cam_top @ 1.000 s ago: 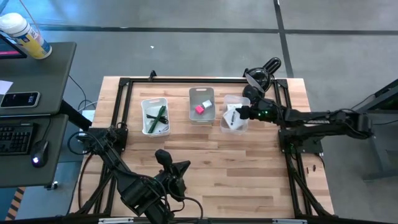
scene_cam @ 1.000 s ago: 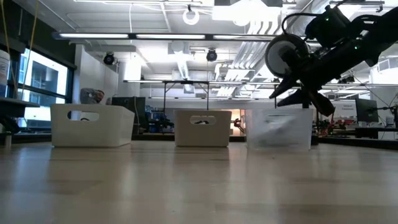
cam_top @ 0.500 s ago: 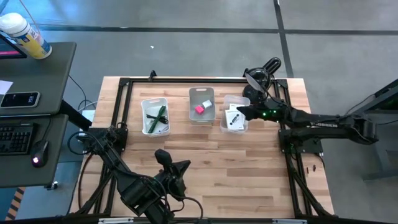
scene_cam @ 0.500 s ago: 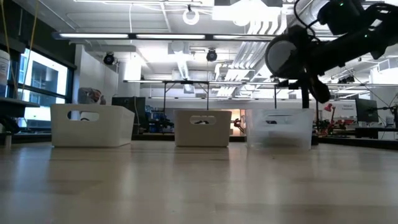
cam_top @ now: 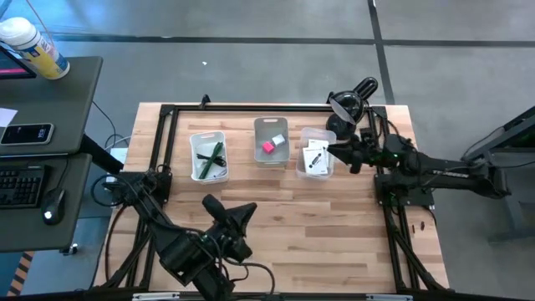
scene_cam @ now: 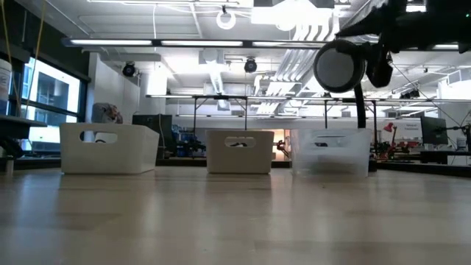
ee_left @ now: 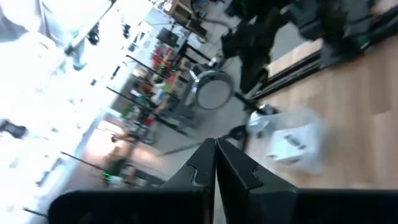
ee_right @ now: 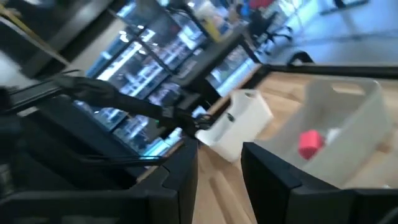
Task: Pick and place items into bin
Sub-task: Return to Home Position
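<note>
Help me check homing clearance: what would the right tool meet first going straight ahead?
Probably the transparent bin, right ahead of the right tool; but it hangs above the rims, so it may pass over.

Open workshop, grey floor (cam_top: 276,58).
Ceiling strip lights (scene_cam: 184,42), bright window (scene_cam: 44,92); dark desk (cam_top: 50,100) carrying keyboard (cam_top: 21,184), mouse (cam_top: 52,205).

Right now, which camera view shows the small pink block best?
The high view: it looks straight down on the small pink block in the middle grey bin. The right wrist view also catches it obliquely. The low view shows only the bin's wall; the left wrist view misses it.
</note>
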`<action>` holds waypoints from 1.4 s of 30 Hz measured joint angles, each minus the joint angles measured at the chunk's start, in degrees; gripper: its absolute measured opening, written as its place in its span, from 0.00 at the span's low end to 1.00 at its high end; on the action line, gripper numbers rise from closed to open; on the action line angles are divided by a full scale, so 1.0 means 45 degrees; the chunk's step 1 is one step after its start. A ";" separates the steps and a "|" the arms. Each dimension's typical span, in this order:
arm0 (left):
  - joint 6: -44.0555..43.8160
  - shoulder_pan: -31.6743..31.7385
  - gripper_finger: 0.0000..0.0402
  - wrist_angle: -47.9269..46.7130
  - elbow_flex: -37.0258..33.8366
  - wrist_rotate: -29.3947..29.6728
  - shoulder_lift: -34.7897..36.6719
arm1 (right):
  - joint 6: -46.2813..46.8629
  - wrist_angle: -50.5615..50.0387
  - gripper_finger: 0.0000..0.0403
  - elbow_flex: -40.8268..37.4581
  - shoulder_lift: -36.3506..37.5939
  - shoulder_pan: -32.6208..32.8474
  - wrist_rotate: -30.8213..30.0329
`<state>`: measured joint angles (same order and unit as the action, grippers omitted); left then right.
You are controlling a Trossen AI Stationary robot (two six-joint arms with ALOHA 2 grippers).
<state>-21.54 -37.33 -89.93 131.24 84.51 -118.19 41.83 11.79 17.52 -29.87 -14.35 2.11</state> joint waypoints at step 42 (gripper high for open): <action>1.5780 0.7187 0.01 1.0430 -0.1098 -1.6755 0.1786 | -0.5756 -0.1444 0.28 -0.0015 0.2739 0.3209 -0.0632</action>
<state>49.47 -4.99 -42.99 126.30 9.11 -110.16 15.93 5.29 17.45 -17.55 0.09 -0.74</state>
